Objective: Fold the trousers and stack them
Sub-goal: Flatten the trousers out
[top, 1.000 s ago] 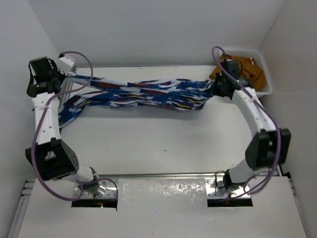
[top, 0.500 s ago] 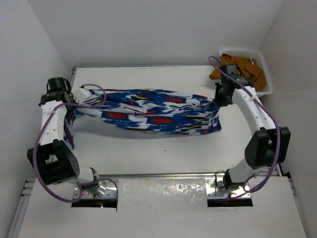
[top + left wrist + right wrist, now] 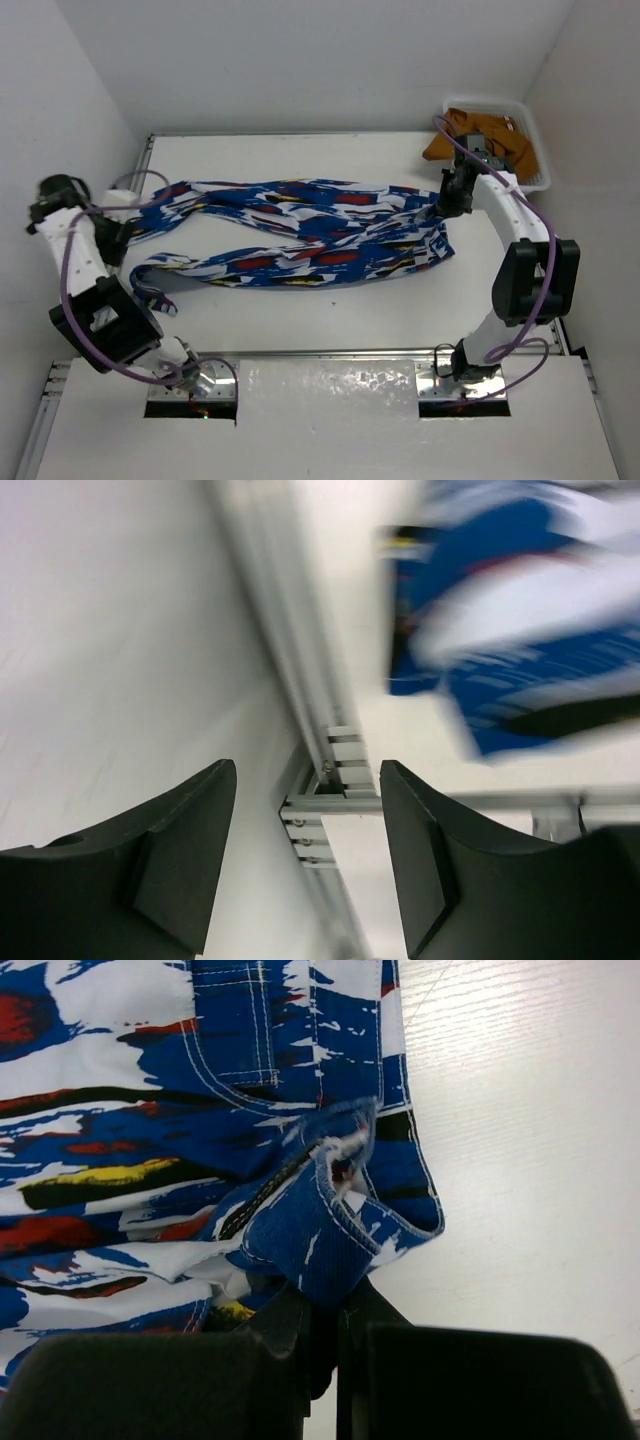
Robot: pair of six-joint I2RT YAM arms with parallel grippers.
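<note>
Blue printed trousers point(image 3: 330, 235) rumpled, right jaws pinching stitched waistband point(image 3: 325, 1235); left jaws parted

You have one table point(image 3: 300, 310) and one pair of trousers point(image 3: 300, 235) on it, two legs showing. Count two grippers: left gripper point(image 3: 305, 780), right gripper point(image 3: 335, 1305) (two fingers on each). One white basket point(image 3: 538, 160) sits by the table's far right corner, and one orange-brown garment point(image 3: 490, 135) lies in it.
</note>
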